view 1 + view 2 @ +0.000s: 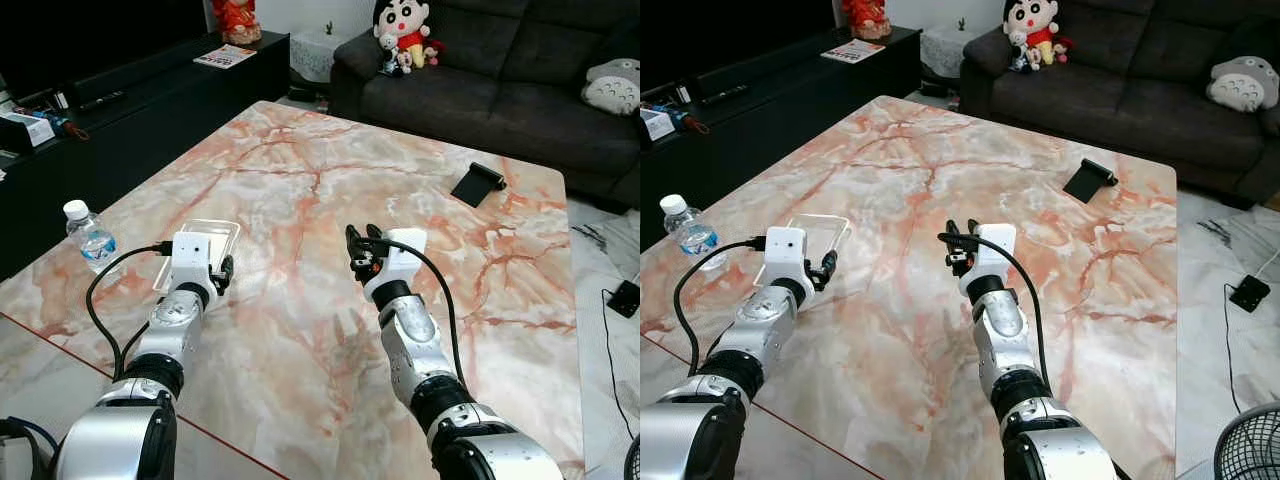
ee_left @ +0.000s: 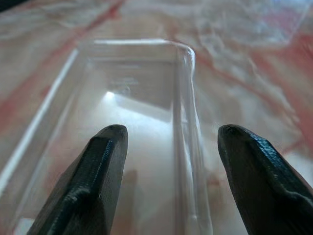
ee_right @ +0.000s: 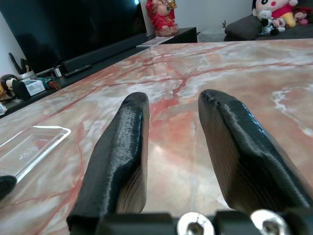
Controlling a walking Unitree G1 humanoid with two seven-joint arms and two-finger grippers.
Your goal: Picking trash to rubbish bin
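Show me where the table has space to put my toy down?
The bare marble table has lots of room between the right pincer and the black object near the far corner. It is crowded on the robot's left: the clear tray under the left pincer, and the water bottle.

One clear tray, one bottle

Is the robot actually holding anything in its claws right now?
Nothing is held. The left gripper is open, its fingers straddling one side wall of the clear plastic tray, not closed on it. The right gripper is open above the marble table.
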